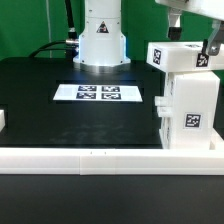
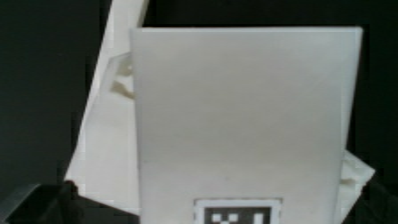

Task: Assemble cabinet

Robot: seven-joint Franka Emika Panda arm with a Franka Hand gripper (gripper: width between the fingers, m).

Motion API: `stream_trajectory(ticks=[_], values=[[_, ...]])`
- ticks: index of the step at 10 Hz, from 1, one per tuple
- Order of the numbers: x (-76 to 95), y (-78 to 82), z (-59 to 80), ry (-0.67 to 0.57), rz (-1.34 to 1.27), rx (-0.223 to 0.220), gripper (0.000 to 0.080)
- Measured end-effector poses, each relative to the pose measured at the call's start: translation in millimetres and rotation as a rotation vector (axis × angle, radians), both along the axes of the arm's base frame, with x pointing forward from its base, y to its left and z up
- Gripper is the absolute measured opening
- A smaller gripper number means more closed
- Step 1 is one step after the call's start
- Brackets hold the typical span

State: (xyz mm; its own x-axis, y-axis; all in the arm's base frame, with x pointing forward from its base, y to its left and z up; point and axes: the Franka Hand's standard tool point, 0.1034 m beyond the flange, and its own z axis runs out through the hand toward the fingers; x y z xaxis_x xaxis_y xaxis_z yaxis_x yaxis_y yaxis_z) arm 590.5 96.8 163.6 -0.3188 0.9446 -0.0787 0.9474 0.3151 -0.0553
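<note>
The cabinet [image 1: 190, 112] is a tall white box with marker tags, standing at the exterior view's right beside the rail. A smaller white tagged block [image 1: 178, 56] sits on top of it, overhanging a little toward the exterior view's left. My gripper [image 1: 206, 44] comes down from above and is open around that block at its right end. In the wrist view the block's flat white face [image 2: 240, 110] fills the frame, with a tag [image 2: 240, 213] at its edge. A dark fingertip [image 2: 43, 203] shows on either side of the block, and the gripper [image 2: 214, 207] spans it.
The marker board [image 1: 100, 93] lies flat mid-table in front of the robot base [image 1: 100, 40]. A long low white rail [image 1: 90, 158] runs along the front edge. A small white piece [image 1: 3, 121] shows at the exterior view's left edge.
</note>
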Motion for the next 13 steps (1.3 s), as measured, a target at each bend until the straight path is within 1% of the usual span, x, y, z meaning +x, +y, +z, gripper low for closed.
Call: stream_trajectory(ticks=[2,3,4,5,6,9,11,13], values=[[-0.3,-4.0,-2.9,0.005,-0.013,-0.002,0.0797],[-0.4,-5.8,-4.0,0.006,-0.019,-0.002,0.0773],[-0.4,-7.1,-4.7,0.006,-0.038,-0.003,0.0577],[-0.4,-7.4,-4.8,0.006,-0.039,-0.003,0.0577],[-0.3,-8.1,-4.8,0.005,-0.054,-0.003,0.0560],[-0.1,-9.4,-4.8,0.000,-0.107,-0.005,0.0560],[-2.2,-10.5,-4.6,-0.013,-0.351,-0.017,0.0561],[-4.9,-11.7,-4.6,-0.020,-0.540,-0.030,0.0561]])
